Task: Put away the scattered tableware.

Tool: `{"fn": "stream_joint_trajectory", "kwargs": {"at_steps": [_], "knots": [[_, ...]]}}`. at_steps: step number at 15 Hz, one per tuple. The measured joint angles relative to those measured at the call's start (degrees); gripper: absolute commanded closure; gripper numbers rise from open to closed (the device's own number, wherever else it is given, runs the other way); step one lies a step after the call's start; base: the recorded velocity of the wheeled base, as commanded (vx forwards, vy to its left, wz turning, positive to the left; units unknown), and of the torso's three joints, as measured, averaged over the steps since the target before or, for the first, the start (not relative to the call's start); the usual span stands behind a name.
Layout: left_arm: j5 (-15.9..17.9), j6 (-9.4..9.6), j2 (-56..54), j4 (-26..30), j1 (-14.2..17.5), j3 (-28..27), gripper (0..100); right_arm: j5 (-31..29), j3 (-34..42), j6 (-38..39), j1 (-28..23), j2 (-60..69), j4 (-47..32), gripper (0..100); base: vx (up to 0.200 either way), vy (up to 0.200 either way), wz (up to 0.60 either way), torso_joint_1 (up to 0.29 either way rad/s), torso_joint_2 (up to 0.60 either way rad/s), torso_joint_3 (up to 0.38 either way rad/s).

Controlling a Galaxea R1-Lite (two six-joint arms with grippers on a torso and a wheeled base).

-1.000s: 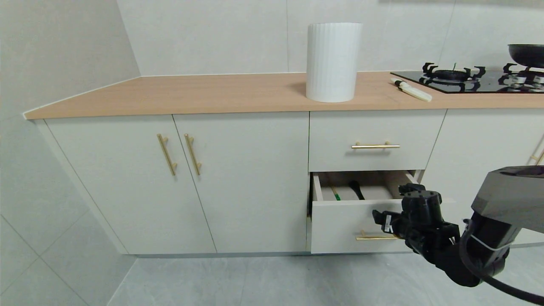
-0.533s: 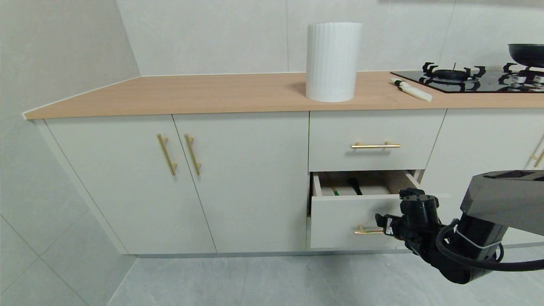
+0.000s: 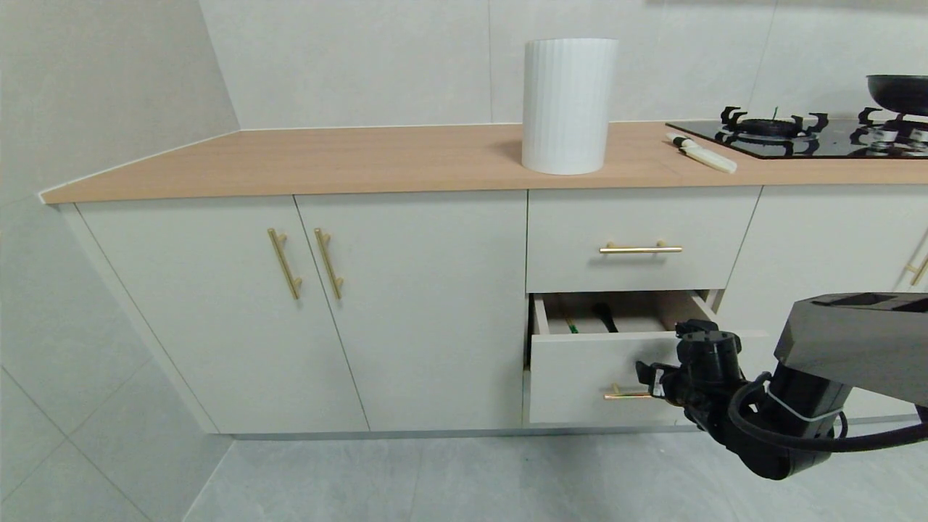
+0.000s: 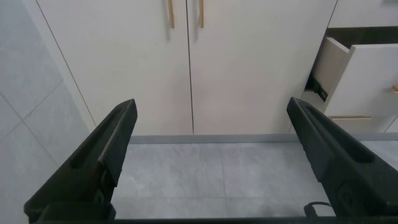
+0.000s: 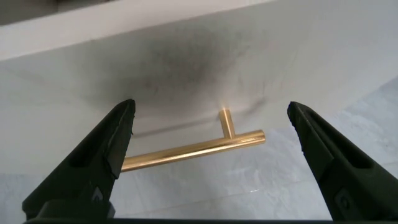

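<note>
"Starting with the right gripper [image 3: 656, 380], where is it?"

"Low, in front of the lower drawer [image 3: 580, 377], at the right part of its brass handle [image 5: 193, 149]. Its fingers are spread wide. The right wrist view shows the handle's end and one post between them, with clear space on the right side, so nothing is pinched."

"And the drawer itself?"

"Pulled partly out. A strip of its inside shows above the front panel. A green-tipped piece [image 3: 571, 326] and a black piece [image 3: 605, 319] lie in there side by side, but too little of either shows to name them. The upper drawer [image 3: 638, 225] above it is closed."

"Any tableware outside?"

"One cream-coloured utensil [image 3: 702, 154] lies flat on the desk [image 3: 362, 156], near the front edge. It is between the white ribbed cylinder [image 3: 568, 105] and the stove [image 3: 797, 138], touching neither. A dark pan [image 3: 899, 90] sits on the far burner."

"The left gripper [image 4: 211, 112]?"

"Spread as well, and holding nothing. It hangs low over the grey floor [image 4: 205, 174], facing the two cabinet doors [image 4: 186, 62]. The open drawer shows off to one side in the left wrist view, well apart from it."
</note>
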State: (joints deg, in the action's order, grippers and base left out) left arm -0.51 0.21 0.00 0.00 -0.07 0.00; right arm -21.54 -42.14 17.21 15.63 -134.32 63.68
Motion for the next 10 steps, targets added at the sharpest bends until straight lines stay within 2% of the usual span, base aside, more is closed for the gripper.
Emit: {"fn": "stream_joint_trajectory", "kwargs": {"at_steps": [10], "knots": [[0.02,-0.02,0.0,0.0,0.0,0.0,0,0.01,-7.57,-2.19,0.2,-2.86,-0.05,0,0.0,0.0,0.0,0.0,0.0,0.0]]}}
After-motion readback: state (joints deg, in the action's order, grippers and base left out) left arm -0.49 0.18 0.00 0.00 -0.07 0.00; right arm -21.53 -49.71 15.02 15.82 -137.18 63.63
